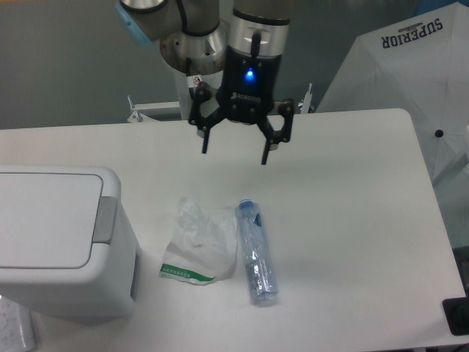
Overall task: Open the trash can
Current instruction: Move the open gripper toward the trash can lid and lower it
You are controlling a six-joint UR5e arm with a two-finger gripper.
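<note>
Fixed camera view, operator: your claw (234,150) hangs above the far middle of the white desk (352,220), its two dark fingers (207,139) spread wide apart and pointing downward. Nothing sits between them; it has hold of nothing. A blue light glows on the claw's black body, just above the finger linkage.

You will find the trash can (58,242) well to the lower left of the claw, at the left edge of the desk and partly cut off by the picture's border. It is a boxy white bin with rounded corners. Its flat rectangular lid (44,216) lies down flush, so the can reads as closed. The grey push bar (105,220) runs along the lid's right side, the side facing the claw. The claw is well apart from both lid and bar.

Below the claw, nearer the camera, two loose items lie on the desk. A crumpled clear plastic bag (198,242) with a green-striped white edge lies slightly left of the claw's line, between the can and the bottle. A clear plastic bottle (256,253) with a blue cap lies on its side just beside the bag, cap toward the claw.

Right of the claw, beyond the desk's edge, you can see a white umbrella (410,73) printed with dark lettering.
</note>
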